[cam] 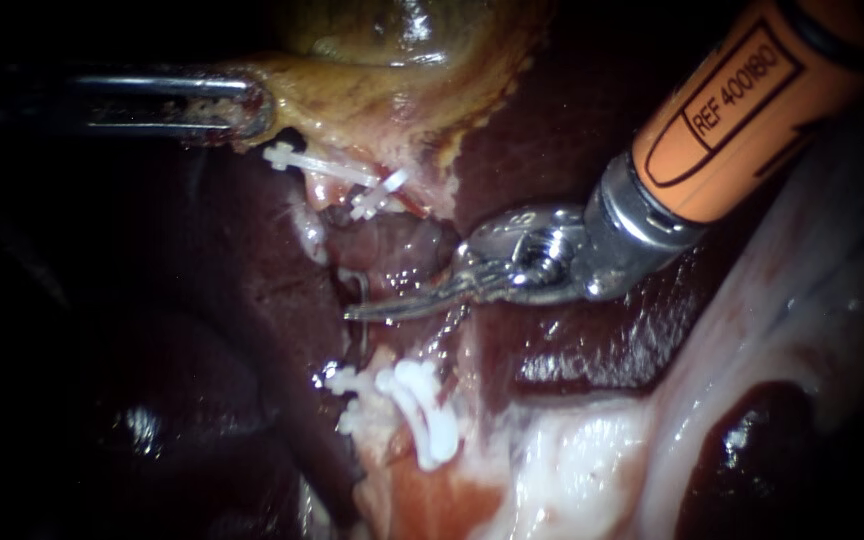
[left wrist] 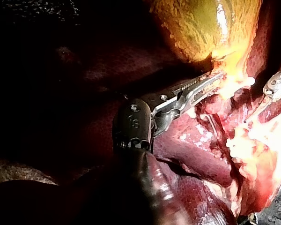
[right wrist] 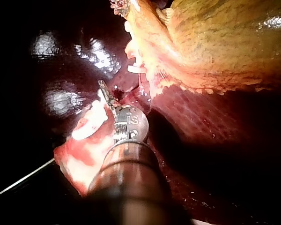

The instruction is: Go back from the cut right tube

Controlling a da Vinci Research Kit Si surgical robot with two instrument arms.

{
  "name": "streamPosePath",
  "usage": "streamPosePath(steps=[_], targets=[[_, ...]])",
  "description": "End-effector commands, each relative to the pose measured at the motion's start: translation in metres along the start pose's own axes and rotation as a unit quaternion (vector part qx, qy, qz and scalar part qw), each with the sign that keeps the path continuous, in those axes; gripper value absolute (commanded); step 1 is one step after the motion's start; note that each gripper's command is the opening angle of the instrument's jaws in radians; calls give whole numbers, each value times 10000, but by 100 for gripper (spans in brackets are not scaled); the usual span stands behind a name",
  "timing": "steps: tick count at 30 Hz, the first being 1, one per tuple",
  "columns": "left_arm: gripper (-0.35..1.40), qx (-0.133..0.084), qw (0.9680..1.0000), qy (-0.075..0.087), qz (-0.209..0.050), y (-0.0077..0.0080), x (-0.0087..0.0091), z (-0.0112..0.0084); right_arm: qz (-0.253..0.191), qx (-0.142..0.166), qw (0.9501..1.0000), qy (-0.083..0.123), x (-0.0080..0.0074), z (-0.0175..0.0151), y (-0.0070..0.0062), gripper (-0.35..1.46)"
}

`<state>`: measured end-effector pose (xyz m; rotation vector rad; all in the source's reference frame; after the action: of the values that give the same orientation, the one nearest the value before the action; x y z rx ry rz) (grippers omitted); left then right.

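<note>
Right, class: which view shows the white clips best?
The endoscope view: two groups of clips show clearly. The right wrist view catches a couple beside the gallbladder and a large one on the lower stump; the left wrist view shows none clearly.

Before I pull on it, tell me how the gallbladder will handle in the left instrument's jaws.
Probably floppy: the gallbladder stretches to a point where the left instrument grips its edge. Likely slippery: its surface glistens wet. Its ragged edge might tear under hard pulling.

One printed label (cam: 727, 105) (black-outlined) stands on the right instrument's (cam: 377, 308) orange shaft.
</note>
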<state>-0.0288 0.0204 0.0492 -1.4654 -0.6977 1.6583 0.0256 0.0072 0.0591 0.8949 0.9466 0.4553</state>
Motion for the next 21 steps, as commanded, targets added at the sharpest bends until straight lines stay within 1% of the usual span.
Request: streamPosePath(steps=[1,7,8,9,10,11,12,13,15,18,21], targets=[[-35,2,10000,-1,0,0,0,-1,0,2,10000,0,0,-1,0,-35],[-35,4,10000,0,-1,0,0,0,-1,6,10000,-2,0,-2,1,-35],[-35,4,10000,0,-1,0,0,0,0,13,10000,11,0,-2,0,-8],[-35,3,10000,0,-1,0,0,0,1,15,10000,11,0,-2,0,46],[-35,3,10000,0,-1,0,0,0,34,-36,10000,44,1,-3,0,69],[-35,3,10000,0,-1,0,0,0,10,-89,9999,80,2,-3,1,88],[-35,3,10000,0,-1,0,0,0,-11,-213,9996,160,3,-2,3,109],[-35,3,10000,0,-1,0,0,0,-7,-232,9996,172,4,-1,4,121],[-35,3,10000,0,-1,0,0,0,6,-303,9993,217,4,-2,8,135],[-35,3,10000,0,-1,0,0,0,-89,-358,9990,248,3,-4,11,140],[-35,3,10000,0,-1,0,0,0,-267,-435,9983,289,0,-7,10,140]])
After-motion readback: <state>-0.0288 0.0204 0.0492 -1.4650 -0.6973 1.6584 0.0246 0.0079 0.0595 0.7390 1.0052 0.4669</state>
